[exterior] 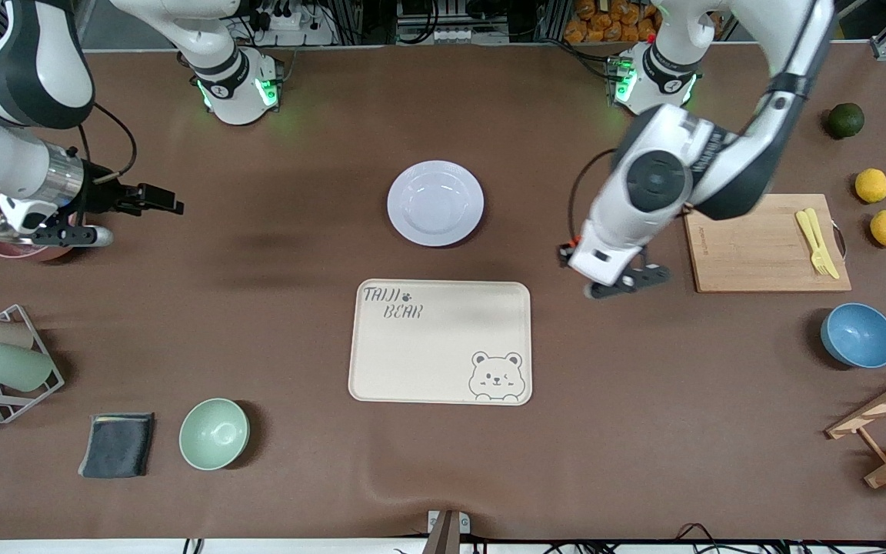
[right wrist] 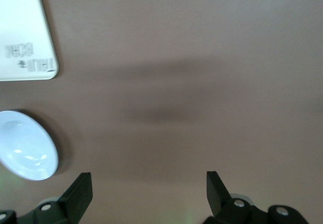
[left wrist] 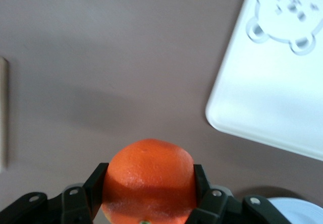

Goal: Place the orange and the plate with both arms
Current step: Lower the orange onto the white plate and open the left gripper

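Observation:
The orange is clamped between the two black fingers of my left gripper, which is shut on it. That gripper hangs over bare table between the bear-printed tray and the cutting board; the hand hides the orange in the front view. The pale plate lies empty on the table, farther from the front camera than the tray. My right gripper is open with nothing between its fingers. It waits over bare table near a pink bowl at the right arm's end of the table.
A yellow knife and fork lie on the cutting board; two lemons and a dark green fruit sit beside it. A blue bowl, a green bowl, a dark cloth and a cup rack stand nearer the front camera.

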{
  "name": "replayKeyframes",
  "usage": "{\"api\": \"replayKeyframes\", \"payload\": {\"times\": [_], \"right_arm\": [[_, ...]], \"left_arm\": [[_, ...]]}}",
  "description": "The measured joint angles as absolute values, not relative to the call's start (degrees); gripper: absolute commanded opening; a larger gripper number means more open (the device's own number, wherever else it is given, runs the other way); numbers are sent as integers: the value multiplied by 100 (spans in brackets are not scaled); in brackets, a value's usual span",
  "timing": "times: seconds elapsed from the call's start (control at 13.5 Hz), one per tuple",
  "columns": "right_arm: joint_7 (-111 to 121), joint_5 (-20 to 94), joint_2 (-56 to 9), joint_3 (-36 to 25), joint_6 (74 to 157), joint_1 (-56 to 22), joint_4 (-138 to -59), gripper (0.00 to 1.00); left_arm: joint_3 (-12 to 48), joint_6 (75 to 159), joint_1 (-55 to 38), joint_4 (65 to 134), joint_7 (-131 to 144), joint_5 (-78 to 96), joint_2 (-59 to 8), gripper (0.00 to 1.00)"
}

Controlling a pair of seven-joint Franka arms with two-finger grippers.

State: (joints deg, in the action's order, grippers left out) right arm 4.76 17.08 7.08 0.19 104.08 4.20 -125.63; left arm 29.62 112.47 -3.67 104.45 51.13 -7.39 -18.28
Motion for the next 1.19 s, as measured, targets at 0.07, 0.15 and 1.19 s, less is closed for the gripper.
{"api": "replayKeyframes", "payload": {"times": [0.07,0.15,1.19], "right_arm": [[477,1919,735,23,10419,419,-12669,100],[477,2027,743,26,10436,419,-12739,100],[476,3399,417,1,10108,437,-13143,100]], "left_arm": [[2964,11247,-602,10431,5453,-677,-1905,0],[2964,11249,-808,10407,5744,-614,-1976,0],[2953,12159,-2188,10274,7867,-437,-2930,0]]}}
